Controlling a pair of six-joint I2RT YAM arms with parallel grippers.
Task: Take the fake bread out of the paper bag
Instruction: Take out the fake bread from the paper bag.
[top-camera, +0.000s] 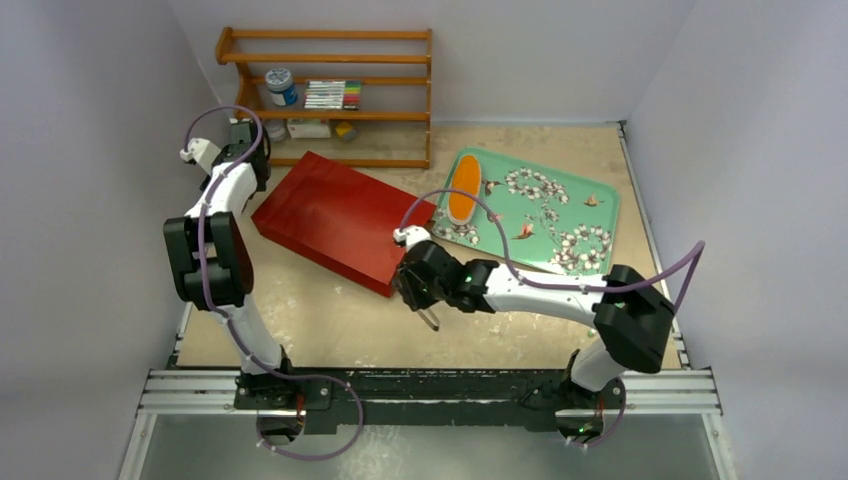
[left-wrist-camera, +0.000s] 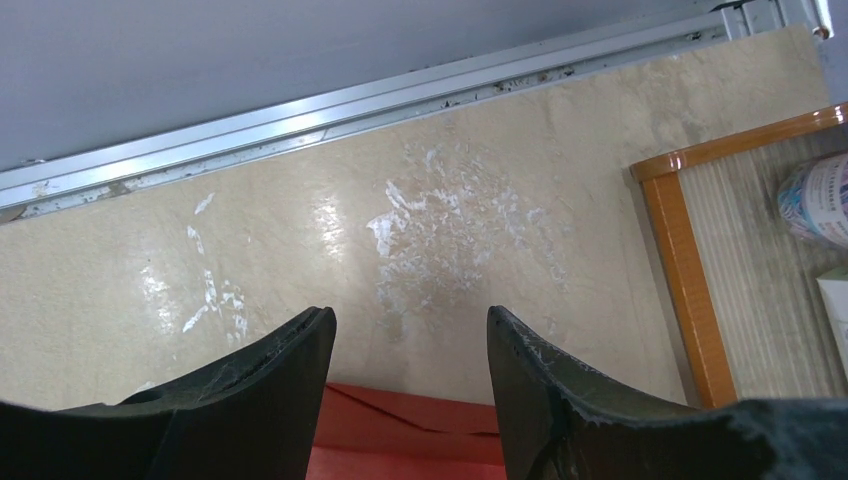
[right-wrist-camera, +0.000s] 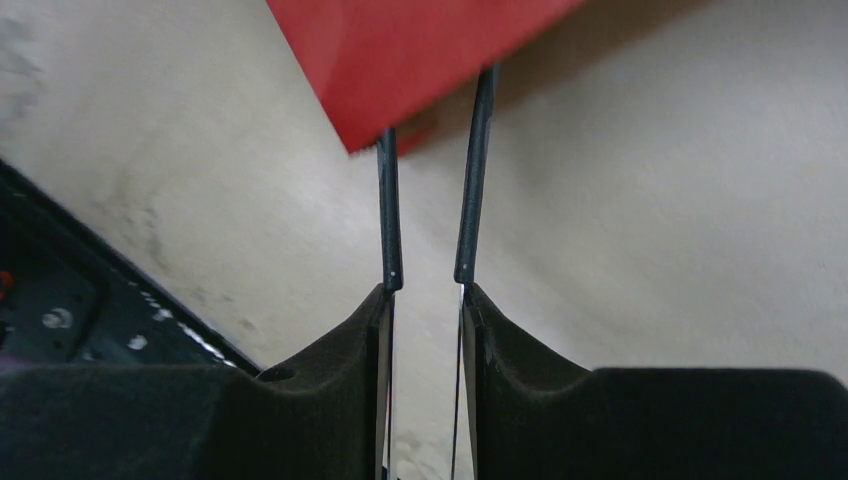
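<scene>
Top view: paper bag (top-camera: 340, 220) laid flat, one bread loaf (top-camera: 462, 195) seen right of it. Left wrist: left hand (left-wrist-camera: 410, 330) held spread at the bag's edge. Right wrist: right hand (right-wrist-camera: 437, 102), narrowly parted, at the bag's corner; a square pinch is advised.

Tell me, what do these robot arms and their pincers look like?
The left arm and right arm have white links, chunky black joints and looping purple cables. The left pincer has broad, scuffed black fingers; the right pincer holds tongs with thin dark tips.
</scene>
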